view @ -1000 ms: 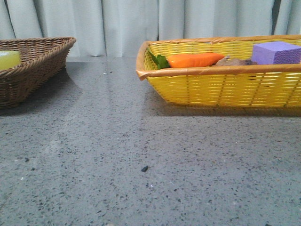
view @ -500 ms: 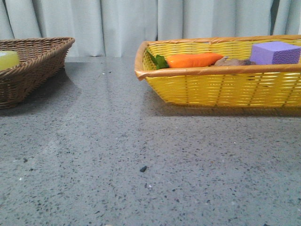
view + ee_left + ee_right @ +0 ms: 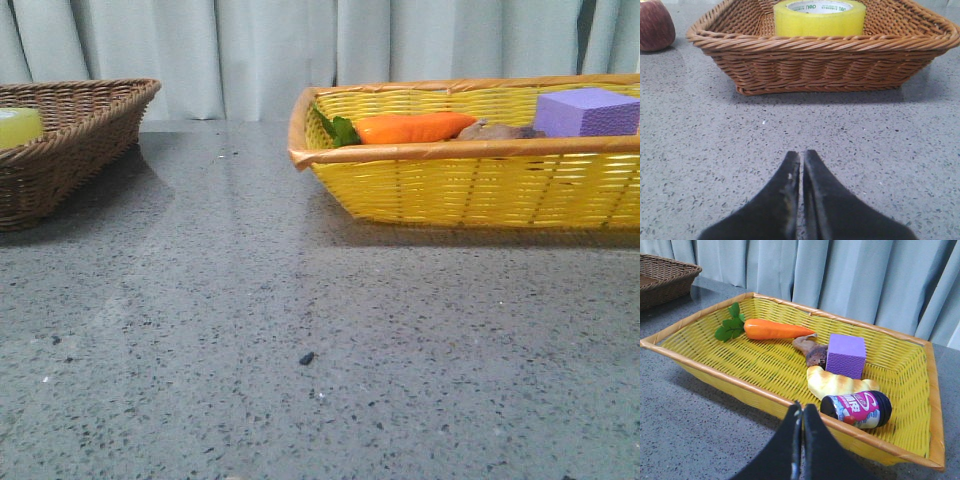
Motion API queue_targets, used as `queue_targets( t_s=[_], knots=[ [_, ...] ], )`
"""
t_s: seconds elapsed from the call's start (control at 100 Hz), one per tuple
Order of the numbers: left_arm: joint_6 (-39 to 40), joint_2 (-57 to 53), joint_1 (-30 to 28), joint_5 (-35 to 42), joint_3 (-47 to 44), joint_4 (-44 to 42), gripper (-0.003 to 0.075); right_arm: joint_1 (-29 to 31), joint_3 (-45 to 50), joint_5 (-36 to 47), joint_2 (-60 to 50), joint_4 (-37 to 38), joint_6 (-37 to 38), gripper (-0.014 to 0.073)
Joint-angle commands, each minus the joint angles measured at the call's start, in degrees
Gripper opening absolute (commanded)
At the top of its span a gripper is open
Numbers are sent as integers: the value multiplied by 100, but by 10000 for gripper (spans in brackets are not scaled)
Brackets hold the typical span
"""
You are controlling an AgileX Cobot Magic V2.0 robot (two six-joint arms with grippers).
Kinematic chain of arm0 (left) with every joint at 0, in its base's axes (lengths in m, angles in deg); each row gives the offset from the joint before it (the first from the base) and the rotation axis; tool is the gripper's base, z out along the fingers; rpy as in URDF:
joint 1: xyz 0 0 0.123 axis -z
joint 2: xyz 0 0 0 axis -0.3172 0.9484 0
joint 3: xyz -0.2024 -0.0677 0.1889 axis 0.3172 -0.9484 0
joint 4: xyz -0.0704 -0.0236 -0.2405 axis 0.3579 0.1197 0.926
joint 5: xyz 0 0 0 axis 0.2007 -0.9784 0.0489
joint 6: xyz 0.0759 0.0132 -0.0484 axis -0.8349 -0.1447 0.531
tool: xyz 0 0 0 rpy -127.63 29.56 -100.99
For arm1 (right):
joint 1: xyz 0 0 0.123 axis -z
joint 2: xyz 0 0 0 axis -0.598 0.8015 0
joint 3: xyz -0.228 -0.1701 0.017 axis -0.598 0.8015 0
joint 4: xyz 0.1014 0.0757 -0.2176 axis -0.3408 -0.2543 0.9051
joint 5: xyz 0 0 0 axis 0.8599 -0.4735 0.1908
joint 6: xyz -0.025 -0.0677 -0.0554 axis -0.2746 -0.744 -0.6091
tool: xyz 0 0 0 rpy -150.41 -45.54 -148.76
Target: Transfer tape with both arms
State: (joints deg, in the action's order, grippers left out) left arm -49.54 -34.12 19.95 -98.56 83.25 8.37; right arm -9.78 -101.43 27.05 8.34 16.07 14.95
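The left gripper (image 3: pixel 801 156) is seen with its two black fingers pressed together, only a hairline seam left between them, and nothing is held. It is poised low over the grey speckled stone table (image 3: pixel 715 150), pointed at the brown woven wicker basket (image 3: pixel 825 55) just ahead. Inside that basket the wide roll of translucent yellow packing tape (image 3: pixel 819 17) is found, lying flat with its white, green-printed core facing up. In the front view the same tape (image 3: pixel 18 127) is glimpsed as a yellow edge over the rim of the brown basket (image 3: pixel 80 130) at the far left. A reddish-brown ball of yarn-like material (image 3: pixel 655 25) is parked on the table beside the basket, apart from it.

Over to the right gripper (image 3: pixel 801 412): its black fingers are likewise closed tight against each other, empty, and held just in front of the near rim of the yellow woven basket with the tan border (image 3: pixel 730 380). Within that basket an orange toy carrot with green leaves (image 3: pixel 775 330), a purple foam block (image 3: pixel 846 356), a brown lumpy object (image 3: pixel 810 351), a pale yellow bread-shaped toy (image 3: pixel 837 383) and a small dark-capped bottle with a pink label (image 3: pixel 857 409) are laid out. The bottle is seen lying on its side, touching the bread toy.
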Motion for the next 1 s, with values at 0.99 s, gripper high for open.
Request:
queue_targets(
  t_s=[0.99],
  knots=[
    [76, -167, -6, 318, -54, -6, -20, 1198, 813, 3945, 79, -2, -91, -74]
  ],
)
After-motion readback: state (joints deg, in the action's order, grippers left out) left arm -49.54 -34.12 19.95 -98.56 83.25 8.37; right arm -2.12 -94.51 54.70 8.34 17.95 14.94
